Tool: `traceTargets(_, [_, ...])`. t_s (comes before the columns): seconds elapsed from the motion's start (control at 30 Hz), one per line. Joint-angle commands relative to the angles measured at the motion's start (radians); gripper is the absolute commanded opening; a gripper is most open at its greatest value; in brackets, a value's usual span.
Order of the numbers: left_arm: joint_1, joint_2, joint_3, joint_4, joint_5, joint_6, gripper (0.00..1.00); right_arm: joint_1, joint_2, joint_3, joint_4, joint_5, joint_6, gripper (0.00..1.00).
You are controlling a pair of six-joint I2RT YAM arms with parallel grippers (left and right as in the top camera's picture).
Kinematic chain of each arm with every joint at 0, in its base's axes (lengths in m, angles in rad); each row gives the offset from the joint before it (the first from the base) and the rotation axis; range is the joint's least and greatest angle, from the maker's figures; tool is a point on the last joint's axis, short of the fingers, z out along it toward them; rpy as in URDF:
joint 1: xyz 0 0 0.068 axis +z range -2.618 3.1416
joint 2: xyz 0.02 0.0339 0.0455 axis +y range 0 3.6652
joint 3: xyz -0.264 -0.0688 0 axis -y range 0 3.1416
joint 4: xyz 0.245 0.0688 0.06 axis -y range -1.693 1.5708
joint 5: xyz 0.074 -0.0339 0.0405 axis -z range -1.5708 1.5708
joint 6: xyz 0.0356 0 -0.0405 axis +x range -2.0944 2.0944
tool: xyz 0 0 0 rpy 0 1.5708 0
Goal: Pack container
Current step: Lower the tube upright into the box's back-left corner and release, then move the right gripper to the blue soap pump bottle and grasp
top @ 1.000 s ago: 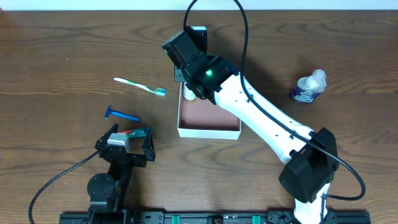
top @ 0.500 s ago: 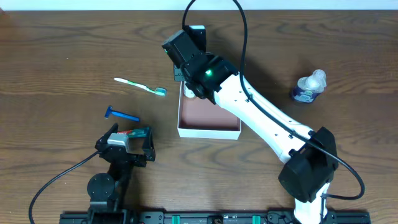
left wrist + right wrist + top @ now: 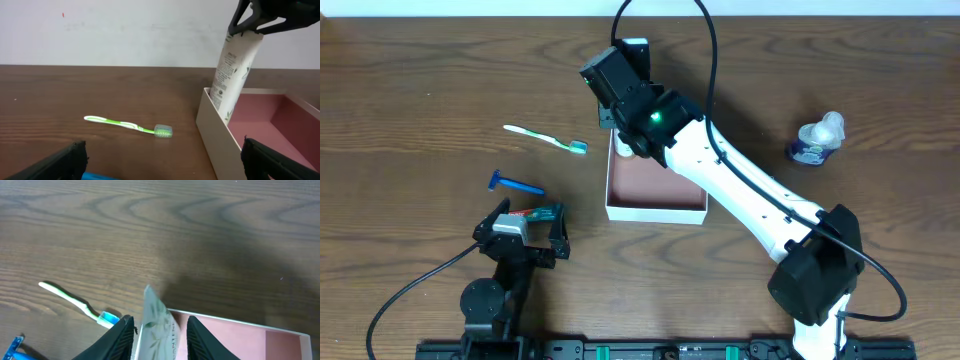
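The container [image 3: 655, 212], a shallow white-walled box with a pink floor, sits mid-table; it also shows in the left wrist view [image 3: 215, 135] and the right wrist view [image 3: 235, 335]. My right gripper [image 3: 630, 140] is opening around a white tube [image 3: 235, 75] that stands nearly upright, with its lower end inside the container's far-left corner. The tube [image 3: 155, 342] is loose between the fingers [image 3: 159, 322]. My left gripper [image 3: 528, 218] is open near the front edge, its fingertips [image 3: 165, 165] well above the wood.
A green toothbrush [image 3: 545, 138] lies left of the container. A blue razor [image 3: 515, 184] lies nearer the left gripper. A small red-and-green item [image 3: 538, 212] lies between the left fingers. A blue-and-white bottle [image 3: 815, 140] stands at the far right.
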Motion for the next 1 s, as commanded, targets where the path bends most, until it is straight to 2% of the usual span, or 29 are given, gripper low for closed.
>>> traceTargets(0.0, [-0.004,-0.006,-0.018,-0.033,0.017,0.003,0.98,0.011,0.002,0.015,0.002,0.020,-0.019,0.41])
traceTargets(0.23, [-0.004,-0.006,-0.018,-0.033,0.017,0.003,0.98,0.011,-0.056,0.064,-0.007,-0.027,-0.127,0.51])
traceTargets(0.37, [-0.004,-0.006,-0.018,-0.033,0.017,0.003,0.98,-0.001,-0.138,0.122,-0.078,-0.024,-0.158,0.69])
traceTargets(0.43, [-0.004,-0.006,-0.018,-0.033,0.017,0.003,0.98,-0.026,-0.182,0.140,-0.133,-0.021,-0.168,0.73])
traceTargets(0.57, [-0.004,-0.006,-0.018,-0.033,0.017,0.003,0.98,-0.133,-0.257,0.143,-0.268,-0.021,-0.167,0.75])
traceTargets(0.8, [-0.004,-0.006,-0.018,-0.033,0.017,0.003,0.98,-0.447,-0.282,0.135,-0.470,-0.100,-0.166,0.78])
traceTargets(0.97, [-0.004,-0.006,-0.018,-0.033,0.017,0.003,0.98,-0.614,-0.265,0.087,-0.487,-0.205,-0.152,0.78])
